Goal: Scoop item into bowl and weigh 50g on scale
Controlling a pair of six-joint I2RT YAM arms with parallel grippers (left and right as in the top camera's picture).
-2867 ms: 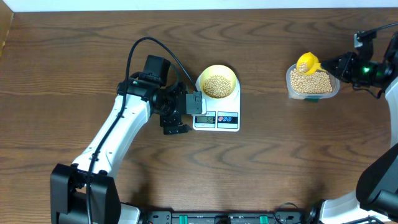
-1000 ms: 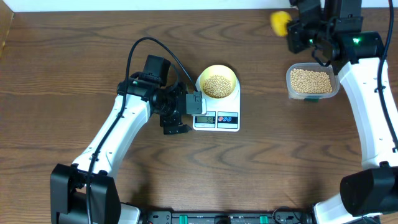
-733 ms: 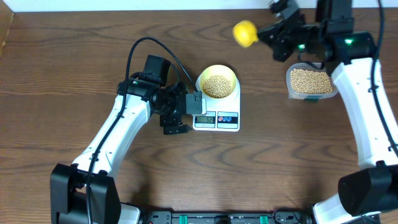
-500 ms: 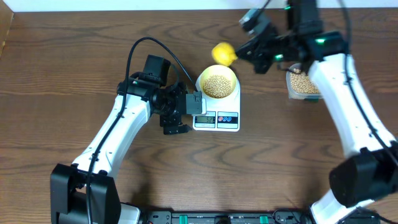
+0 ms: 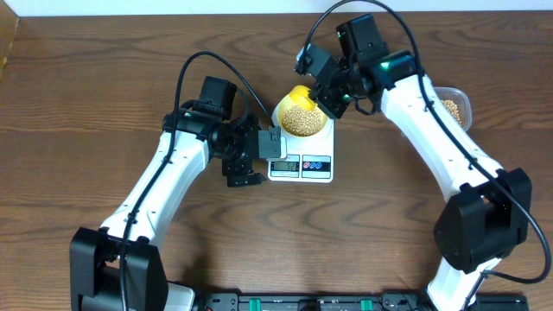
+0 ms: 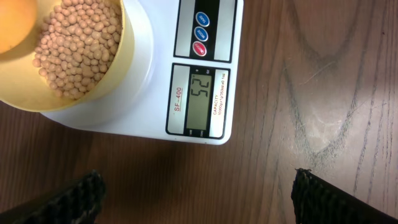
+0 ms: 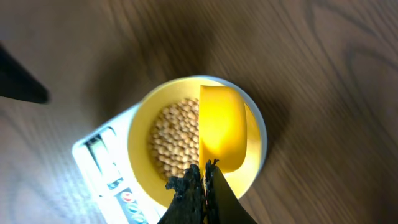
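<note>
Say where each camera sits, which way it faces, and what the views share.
Overhead: above the table, facing down; left arm, right arm, scale, bowl.
Left wrist: above the scale, facing down at its display; own fingertips at bottom corners.
Right wrist: above the bowl, facing down; right gripper holding scoop.
Shared: all show bowl of beans.

Tan beans (image 6: 74,46), pale-yellow bowl (image 6: 121,59), white scale (image 6: 155,81)

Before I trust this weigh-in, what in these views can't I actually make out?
Overhead: the scale display is too small to read.
Overhead: the right arm hides most of the tub; its fill is unknown.
Left wrist: the bowl is cut off by the top and left edges; the scoop is a blurred corner.
Right wrist: the right gripper hides the scoop's handle.
</note>
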